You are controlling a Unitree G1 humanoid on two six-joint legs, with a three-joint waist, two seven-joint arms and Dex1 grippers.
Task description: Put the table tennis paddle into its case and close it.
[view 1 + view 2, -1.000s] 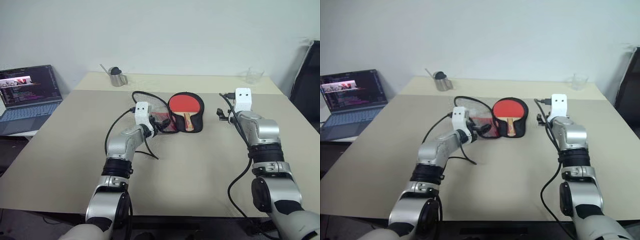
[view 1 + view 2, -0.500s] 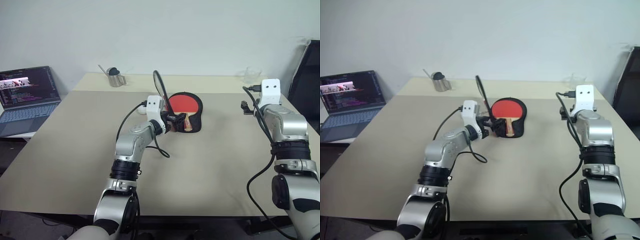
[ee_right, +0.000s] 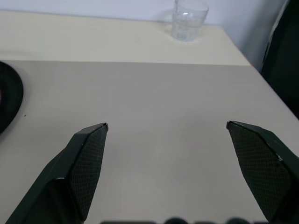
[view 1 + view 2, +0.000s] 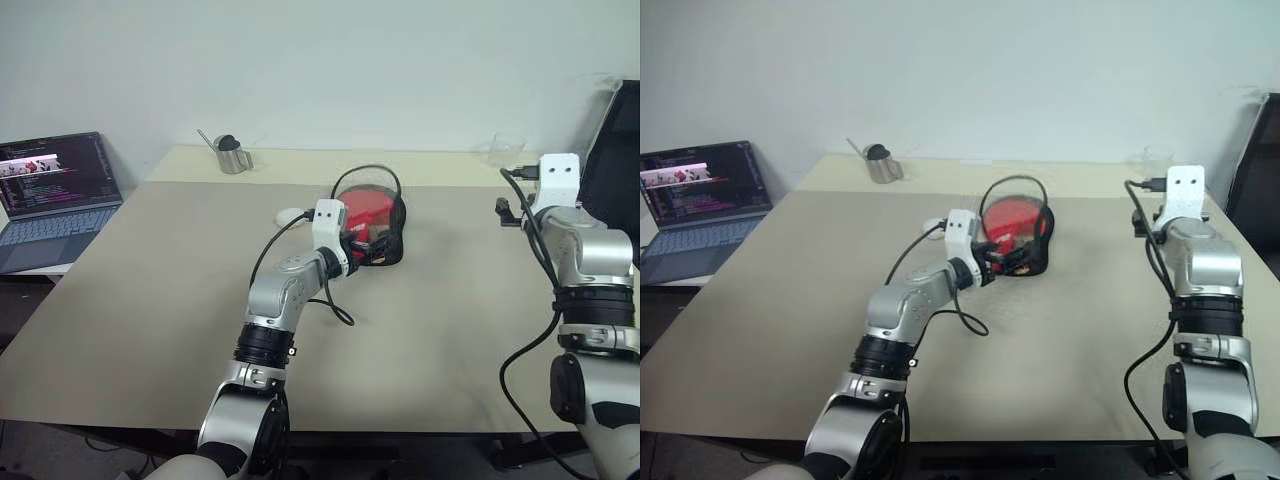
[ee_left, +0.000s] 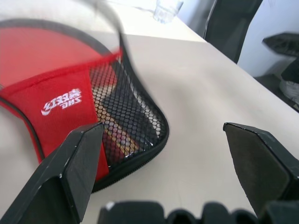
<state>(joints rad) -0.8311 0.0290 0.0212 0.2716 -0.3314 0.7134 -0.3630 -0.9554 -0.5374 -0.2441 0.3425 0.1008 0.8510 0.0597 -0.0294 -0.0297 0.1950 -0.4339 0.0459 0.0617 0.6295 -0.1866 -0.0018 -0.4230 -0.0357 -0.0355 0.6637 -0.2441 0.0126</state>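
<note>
The case (image 4: 378,228) lies at the table's middle, its see-through flap with the red logo band (image 5: 56,100) and mesh (image 5: 126,112) folded down over the table tennis paddle. The paddle's red face (image 4: 364,206) shows through the flap and its striped handle (image 5: 114,135) through the mesh. My left gripper (image 5: 163,127) stands open and level at the handle end of the case, holding nothing. My right gripper (image 3: 167,125) is open over bare table well to the right of the case, whose black rim (image 3: 8,100) shows at the edge of that view.
An open laptop (image 4: 55,185) sits off the table's left side. A metal cup (image 4: 235,157) stands at the back left and a clear glass (image 4: 507,150) at the back right. A small white object (image 4: 292,215) lies left of the case. A black chair (image 4: 612,160) is at the right.
The case's flap swung from lying open on the left, through upright, down over the paddle. My left gripper moved right along with it. My right arm moved right and slightly up.
</note>
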